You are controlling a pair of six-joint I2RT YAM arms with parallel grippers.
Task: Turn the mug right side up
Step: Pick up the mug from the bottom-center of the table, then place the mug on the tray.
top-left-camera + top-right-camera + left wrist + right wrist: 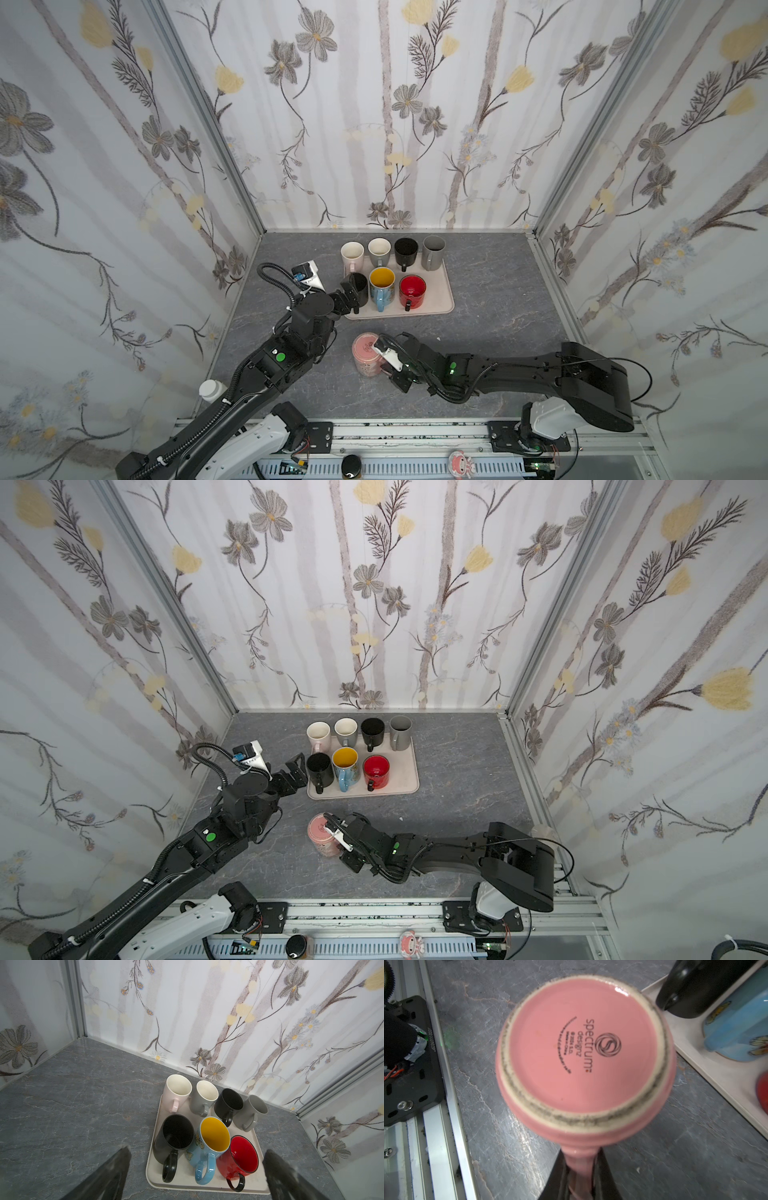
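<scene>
Right end effector (580, 1167) tight around handle (578, 1157) of pink mug (583, 1053), base upward, long axis roughly vertical.

Both top views sit high above the front rail (415, 430), looking down and toward the back wall (374, 124). They share pretty much the whole tabletop (498, 332), with the tray (440, 291) small and well away from the lens. The left wrist cam hangs just off the tray's front-left side, fairly close, angled down across it toward that back wall. The right wrist cam is way closer, staring almost straight down on the pink mug (583, 1053) in front of the tray, catching only the tray's near edge, which all four views share.
</scene>
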